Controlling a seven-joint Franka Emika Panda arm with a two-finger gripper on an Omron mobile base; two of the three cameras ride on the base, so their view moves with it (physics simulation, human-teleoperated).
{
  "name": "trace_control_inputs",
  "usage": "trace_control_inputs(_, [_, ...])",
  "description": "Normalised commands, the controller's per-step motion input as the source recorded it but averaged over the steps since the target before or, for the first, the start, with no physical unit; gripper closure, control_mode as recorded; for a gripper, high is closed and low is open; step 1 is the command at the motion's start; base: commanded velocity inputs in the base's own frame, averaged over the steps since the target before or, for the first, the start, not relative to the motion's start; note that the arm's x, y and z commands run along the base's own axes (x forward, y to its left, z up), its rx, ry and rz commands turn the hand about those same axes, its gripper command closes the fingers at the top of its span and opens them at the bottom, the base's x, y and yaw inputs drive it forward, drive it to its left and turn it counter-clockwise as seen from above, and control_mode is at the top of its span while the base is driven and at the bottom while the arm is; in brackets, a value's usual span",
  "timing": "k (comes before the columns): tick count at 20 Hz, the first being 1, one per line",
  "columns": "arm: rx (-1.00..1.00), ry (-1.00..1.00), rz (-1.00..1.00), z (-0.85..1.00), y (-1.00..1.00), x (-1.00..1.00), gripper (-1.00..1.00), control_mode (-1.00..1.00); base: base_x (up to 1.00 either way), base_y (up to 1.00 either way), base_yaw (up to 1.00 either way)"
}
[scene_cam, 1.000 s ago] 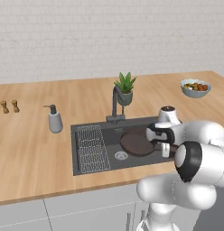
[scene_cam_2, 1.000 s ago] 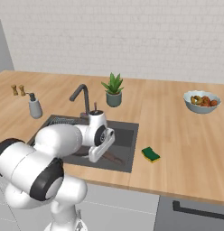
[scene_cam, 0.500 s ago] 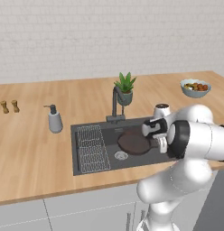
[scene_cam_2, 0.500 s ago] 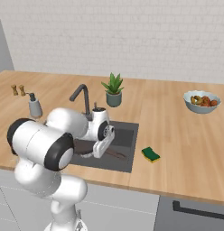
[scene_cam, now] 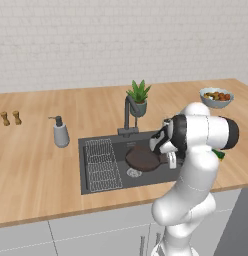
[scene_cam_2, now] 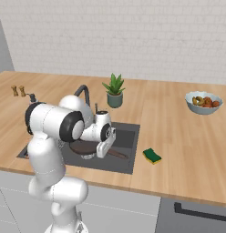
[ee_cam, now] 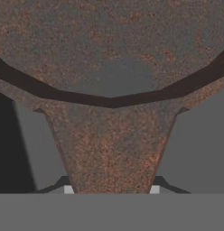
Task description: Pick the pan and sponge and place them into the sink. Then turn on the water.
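The dark, rust-mottled pan (scene_cam: 142, 158) sits low inside the sink (scene_cam: 94, 143), its round body beside the drain. My gripper (scene_cam: 171, 160) is shut on the pan's long handle (scene_cam_2: 117, 154) at the basin's right end. In the hand view the handle (ee_cam: 114, 144) runs up from between my fingertips to the pan's rim (ee_cam: 109, 101). I cannot tell whether the pan touches the sink floor. The green-and-yellow sponge (scene_cam_2: 152, 156) lies on the counter just right of the sink (scene_cam_2: 127, 131). The dark curved faucet (scene_cam: 127, 113) stands behind the basin, no water running.
A wire rack (scene_cam: 102, 162) fills the sink's left side. A grey soap dispenser (scene_cam: 60, 134) stands left of the sink, and a potted plant (scene_cam: 139, 98) is behind the faucet. A fruit bowl (scene_cam_2: 203, 102) is at the back right, with shakers (scene_cam: 11, 118) far left.
The arm's upper links have swung up and over the sink's right side. The gripper and pan have edged slightly left, still shut on the handle.
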Motion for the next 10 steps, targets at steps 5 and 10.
trace_control_inputs(5, [0.00,-0.01,0.04,-0.62,0.03,0.32,1.00,-1.00,0.00,0.00,0.00])
trace_control_inputs(10, [0.00,0.00,0.04,-0.52,0.00,0.27,1.00,-1.00,0.00,0.00,0.00])
